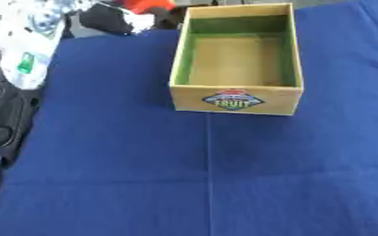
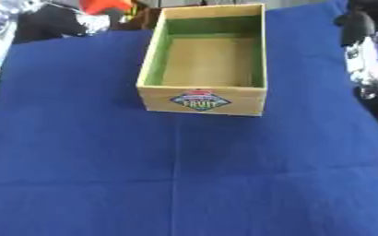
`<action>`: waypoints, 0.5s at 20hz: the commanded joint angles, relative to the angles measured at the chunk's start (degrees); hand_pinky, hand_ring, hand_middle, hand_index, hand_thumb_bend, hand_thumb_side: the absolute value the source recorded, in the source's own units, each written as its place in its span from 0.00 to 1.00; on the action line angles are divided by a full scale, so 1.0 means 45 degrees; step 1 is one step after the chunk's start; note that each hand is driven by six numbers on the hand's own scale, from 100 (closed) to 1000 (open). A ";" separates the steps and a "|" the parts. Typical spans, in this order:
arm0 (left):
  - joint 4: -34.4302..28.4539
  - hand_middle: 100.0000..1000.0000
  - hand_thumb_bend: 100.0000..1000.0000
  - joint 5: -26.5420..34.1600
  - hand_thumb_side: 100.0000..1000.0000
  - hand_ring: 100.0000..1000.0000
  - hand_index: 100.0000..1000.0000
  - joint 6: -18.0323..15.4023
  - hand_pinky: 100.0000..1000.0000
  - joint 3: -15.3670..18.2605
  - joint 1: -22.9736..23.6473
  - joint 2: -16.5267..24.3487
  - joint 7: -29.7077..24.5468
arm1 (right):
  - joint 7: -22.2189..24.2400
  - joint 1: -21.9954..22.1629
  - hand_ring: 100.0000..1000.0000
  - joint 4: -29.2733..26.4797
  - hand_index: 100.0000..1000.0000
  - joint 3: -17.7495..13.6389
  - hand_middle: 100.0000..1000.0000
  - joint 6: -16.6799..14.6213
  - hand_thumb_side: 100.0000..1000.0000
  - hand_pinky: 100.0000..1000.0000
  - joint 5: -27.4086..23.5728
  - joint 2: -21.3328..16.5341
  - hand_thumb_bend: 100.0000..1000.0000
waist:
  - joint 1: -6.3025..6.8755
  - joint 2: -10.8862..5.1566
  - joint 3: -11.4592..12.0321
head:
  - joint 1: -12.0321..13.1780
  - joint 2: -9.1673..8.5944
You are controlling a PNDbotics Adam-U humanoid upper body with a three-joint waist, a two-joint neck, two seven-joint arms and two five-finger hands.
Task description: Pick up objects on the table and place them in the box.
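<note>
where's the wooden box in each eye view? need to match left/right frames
Left eye view: the open tan wooden box with green inner walls sits upper centre, right of the middle.
Right eye view: same box, upper centre, just slightly right of the middle.
Shared landmark: the diamond-shaped fruit label on its near wall.

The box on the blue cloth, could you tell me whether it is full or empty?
Empty: the box shows only its bare floor and green walls.
</note>
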 commanded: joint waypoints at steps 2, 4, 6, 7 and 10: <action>0.0551 0.20 0.00 -0.0470 0.59 0.32 0.41 0.0052 0.22 -0.0056 -0.0659 -0.0186 0.0896 | 0.0093 -0.0399 0.85 -0.0253 0.77 0.0121 0.57 -0.0123 0.57 0.92 -0.0183 0.0160 0.01 | 0.0017 -0.0201 -0.0257 | 0.0735 -0.0164; 0.1032 0.20 0.00 -0.0753 0.59 0.32 0.41 -0.0038 0.23 -0.0160 -0.0847 -0.0344 0.1191 | 0.0108 -0.0474 0.85 -0.0253 0.77 0.0157 0.57 -0.0144 0.57 0.92 -0.0221 0.0226 0.01 | 0.0044 -0.0170 -0.0385 | 0.0918 -0.0188; 0.1620 0.20 0.00 -0.1270 0.60 0.33 0.42 -0.0230 0.23 -0.0349 -0.1067 -0.0578 0.1366 | 0.0108 -0.0562 0.85 -0.0253 0.77 0.0200 0.57 -0.0174 0.56 0.92 -0.0256 0.0311 0.00 | 0.0057 -0.0129 -0.0524 | 0.1097 -0.0239; 0.1860 0.20 0.00 -0.1568 0.60 0.33 0.42 -0.0379 0.24 -0.0451 -0.1142 -0.0689 0.1495 | 0.0100 -0.0616 0.85 -0.0253 0.77 0.0217 0.57 -0.0195 0.56 0.92 -0.0276 0.0355 0.00 | 0.0064 -0.0106 -0.0584 | 0.1202 -0.0269; 0.2317 0.20 0.00 -0.2122 0.60 0.33 0.42 -0.0818 0.23 -0.0644 -0.1196 -0.0963 0.1968 | 0.0073 -0.0720 0.85 -0.0253 0.77 0.0250 0.57 -0.0245 0.56 0.92 -0.0322 0.0425 0.00 | 0.0081 -0.0073 -0.0669 | 0.1399 -0.0285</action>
